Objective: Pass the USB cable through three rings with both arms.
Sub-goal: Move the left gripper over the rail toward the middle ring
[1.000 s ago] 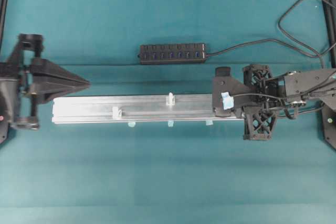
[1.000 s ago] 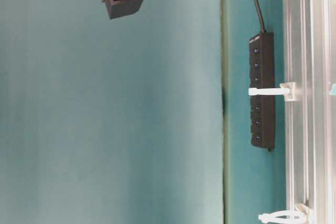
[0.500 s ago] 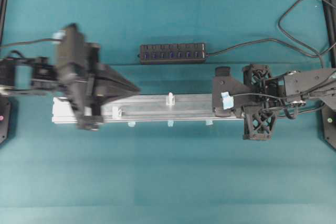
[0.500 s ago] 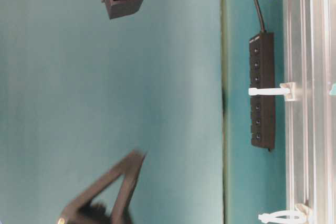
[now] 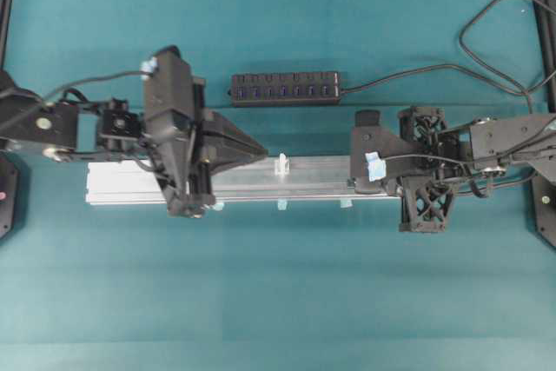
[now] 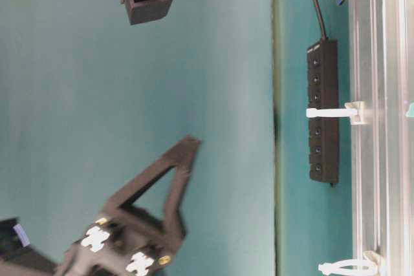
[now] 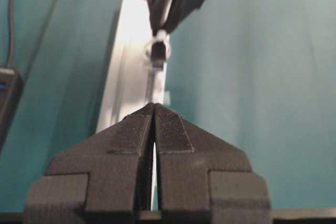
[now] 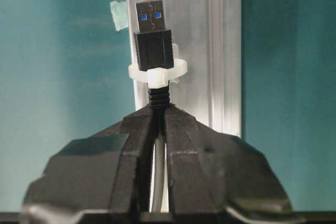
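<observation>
1. Gripping the USB cable just behind its plug, the right gripper has it poking through the first ring.
2. Left gripper, closed and empty, must open or it may knock the plug.
3. Misaligned advance could snag the middle ring.

Two black robot arms reach in over the teal table, the left arm and the right arm, each ending in one gripper. One long silver rail lies between them, with one USB cable ending in a single plug, and one black multi-port hub behind the rail. I can count three white rings across the views: one around the plug, one at mid-rail and one further along; three small light-blue tape tabs sit along the rail's front edge.
</observation>
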Tool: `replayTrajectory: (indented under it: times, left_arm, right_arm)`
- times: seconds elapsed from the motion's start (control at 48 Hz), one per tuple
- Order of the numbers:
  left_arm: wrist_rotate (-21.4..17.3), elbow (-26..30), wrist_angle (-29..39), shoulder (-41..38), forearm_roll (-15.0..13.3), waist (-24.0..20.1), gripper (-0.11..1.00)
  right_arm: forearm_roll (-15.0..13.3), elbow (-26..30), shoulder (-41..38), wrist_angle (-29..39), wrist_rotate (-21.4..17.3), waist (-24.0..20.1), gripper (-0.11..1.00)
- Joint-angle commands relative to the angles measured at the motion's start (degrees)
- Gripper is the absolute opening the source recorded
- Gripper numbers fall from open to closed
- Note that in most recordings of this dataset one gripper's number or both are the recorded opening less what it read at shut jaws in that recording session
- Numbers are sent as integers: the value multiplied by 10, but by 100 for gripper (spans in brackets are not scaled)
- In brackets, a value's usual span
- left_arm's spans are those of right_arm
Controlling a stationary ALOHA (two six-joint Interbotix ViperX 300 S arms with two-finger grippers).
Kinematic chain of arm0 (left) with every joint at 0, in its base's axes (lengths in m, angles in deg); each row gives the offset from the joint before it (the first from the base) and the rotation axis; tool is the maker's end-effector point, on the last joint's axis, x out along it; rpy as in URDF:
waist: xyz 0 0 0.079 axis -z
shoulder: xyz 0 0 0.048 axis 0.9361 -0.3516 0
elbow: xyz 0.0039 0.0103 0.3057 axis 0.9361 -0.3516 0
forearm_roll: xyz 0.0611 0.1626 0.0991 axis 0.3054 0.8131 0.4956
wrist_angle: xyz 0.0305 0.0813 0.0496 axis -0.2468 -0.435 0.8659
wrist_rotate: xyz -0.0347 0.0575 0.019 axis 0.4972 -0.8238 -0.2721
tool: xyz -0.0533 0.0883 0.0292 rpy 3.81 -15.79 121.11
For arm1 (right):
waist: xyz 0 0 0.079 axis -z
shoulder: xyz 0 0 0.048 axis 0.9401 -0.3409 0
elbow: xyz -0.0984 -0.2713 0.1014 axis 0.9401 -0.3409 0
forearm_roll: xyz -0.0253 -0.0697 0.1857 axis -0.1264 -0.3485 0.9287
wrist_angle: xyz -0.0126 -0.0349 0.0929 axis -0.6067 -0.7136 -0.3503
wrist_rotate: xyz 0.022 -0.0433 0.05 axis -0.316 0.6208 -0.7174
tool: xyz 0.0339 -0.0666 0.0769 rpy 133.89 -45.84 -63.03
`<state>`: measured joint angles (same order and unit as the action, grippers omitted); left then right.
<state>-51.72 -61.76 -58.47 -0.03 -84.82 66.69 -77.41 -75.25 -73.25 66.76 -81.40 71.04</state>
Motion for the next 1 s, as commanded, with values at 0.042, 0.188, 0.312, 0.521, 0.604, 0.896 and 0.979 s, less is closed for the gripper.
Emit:
replayTrajectory:
  times: [0.042, 0.188, 0.312, 0.521, 0.604, 0.896, 0.979]
  left_arm:
    - [2, 24, -5, -16, 2, -1, 2]
    - [2, 33, -5, -25, 2, -1, 2]
    - [6, 33, -5, -32, 2, -2, 2]
    - [24, 42, 3, -40, 2, -4, 2]
    - [19, 40, 4, -44, 4, -4, 2]
    - [14, 62, 15, -65, 4, -4, 21]
    - [14, 76, 24, -81, 4, -4, 45]
  right_arm:
    - [0, 8, 3, -2, -4, 1, -8]
    - [0, 8, 3, -3, -4, 1, -8]
    - [0, 8, 3, -3, -3, 1, -8]
    - [0, 8, 3, -3, -4, 1, -8]
    - [0, 8, 3, -3, -4, 1, -8]
    - [1, 8, 3, -3, -4, 1, -8]
    - [1, 8, 3, -3, -4, 1, -8]
